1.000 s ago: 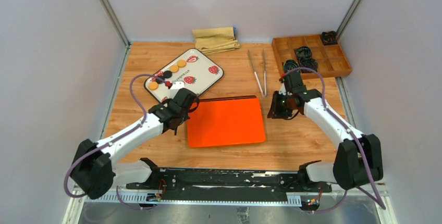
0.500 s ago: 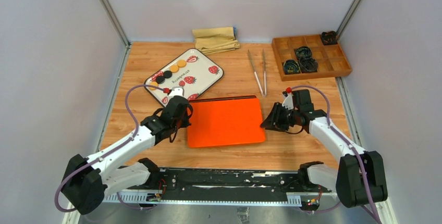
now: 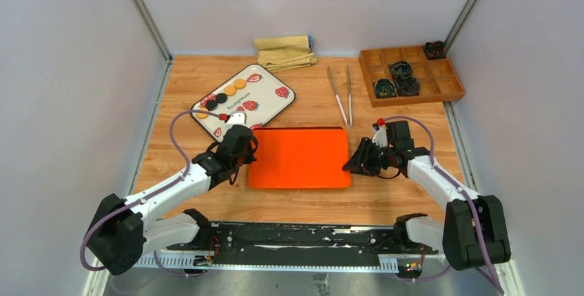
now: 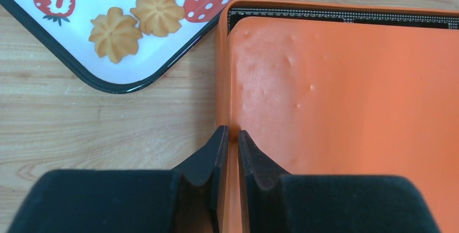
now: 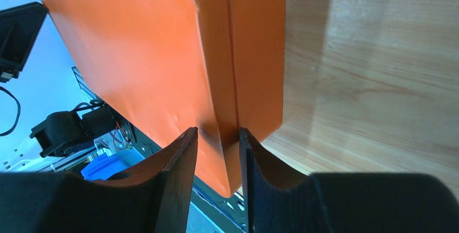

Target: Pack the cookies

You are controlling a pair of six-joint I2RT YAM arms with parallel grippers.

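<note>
left gripper (image 4: 228,133) is nearly closed, pinching the left rim of the orange lid (image 3: 299,158). right gripper (image 5: 218,133) straddles the right rim, can't tell if it bites. cookies (image 3: 220,96) sit on the strawberry tray (image 3: 265,84), upper left. if you lift now, the lid may tilt and slip out.

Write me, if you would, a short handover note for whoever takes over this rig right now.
Left gripper: shut on the left edge of the flat orange box.
Right gripper: fingers straddle the box's right edge; whether it is gripping is unclear.
Cookies: all that show lie on the strawberry tray, behind and left of the box. There is a row of orange and black ones, plus two flower-shaped ones near the tray's corner.
Done: no cookie is visibly packed; the box's inside is hidden.
Left: probably open the box, then move the cookies in.
</note>
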